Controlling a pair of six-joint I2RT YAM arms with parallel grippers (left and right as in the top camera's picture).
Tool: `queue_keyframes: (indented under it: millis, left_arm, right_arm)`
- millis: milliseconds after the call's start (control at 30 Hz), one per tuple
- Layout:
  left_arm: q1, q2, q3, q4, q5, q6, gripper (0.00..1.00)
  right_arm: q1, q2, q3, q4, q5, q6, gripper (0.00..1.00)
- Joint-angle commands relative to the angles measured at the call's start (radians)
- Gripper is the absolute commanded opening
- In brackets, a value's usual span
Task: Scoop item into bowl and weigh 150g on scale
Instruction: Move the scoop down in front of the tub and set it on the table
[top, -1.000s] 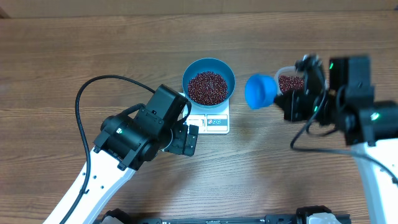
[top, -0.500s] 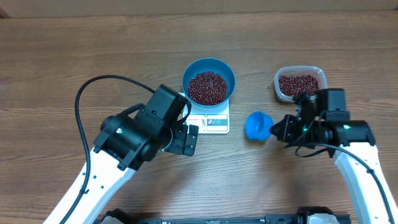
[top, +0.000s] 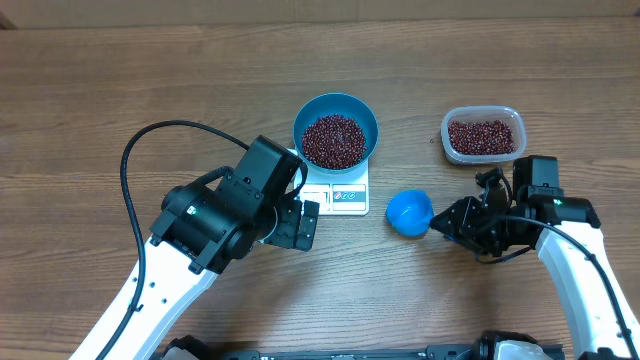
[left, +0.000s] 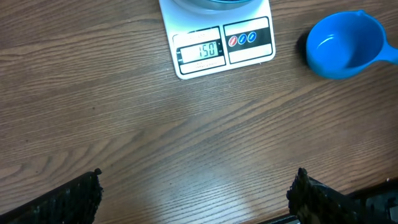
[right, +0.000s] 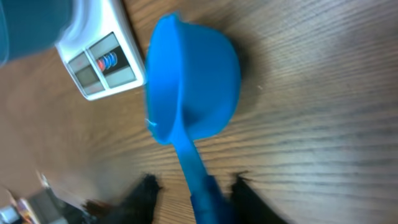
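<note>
The left gripper (left: 198, 198) hangs over bare table (top: 100, 80) with its jaws spread wide and nothing between them. Straight ahead of these jaws lies the scale (left: 217, 46), display edge toward them and reading 150. The bowl (top: 372, 128) stands on the far part of the scale, beyond the display as seen from the left jaws, and it holds a full heap of the beans (top: 333, 140). Ahead and off to the right of the left jaws, clear of the scale, is a small blue scoop (left: 345, 46), its cup empty. The right gripper (right: 196, 183) is at the scoop's handle end: the handle runs back between its two fingers (right: 146, 190), which stand a little apart, with wood showing on either side of the handle, so the jaws are parted rather than clamped on it. The scoop's cup lies just ahead of the right jaws on the table, and the corner of the scale is beyond it. A clear plastic tub (top: 446, 132) with more beans sits well off to the side of the right jaws, apart from the scoop
</note>
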Motion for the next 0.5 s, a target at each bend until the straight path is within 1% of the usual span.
queue_keyframes:
  millis: [0,67,200,233,333,467]
  left_arm:
    - [-0.002,-0.006,0.002,0.001,0.001,-0.007,1.00]
    - [-0.002,-0.006,0.002,0.001,0.001,-0.007,1.00]
    - [-0.002,-0.006,0.002,0.001,0.001,-0.007,1.00]
    - [-0.002,-0.006,0.002,0.001,0.000,-0.007,1.00]
    - [-0.002,-0.006,0.002,0.001,0.001,-0.007,1.00]
    - [-0.002,-0.006,0.002,0.001,0.000,-0.007,1.00]
  right_arm:
    - [-0.003,0.006,-0.013,0.002,0.098,0.075,0.70]
    - [-0.003,0.006,-0.013,0.002,0.133,0.084,0.70]
    - [-0.003,0.006,-0.010,0.002,0.215,0.143,0.98]
    - [-0.003,0.006,-0.003,-0.001,0.215,0.143,1.00]
    - [-0.003,0.004,0.028,-0.024,0.233,0.143,1.00]
    - [-0.003,-0.015,0.121,-0.096,0.354,0.143,1.00]
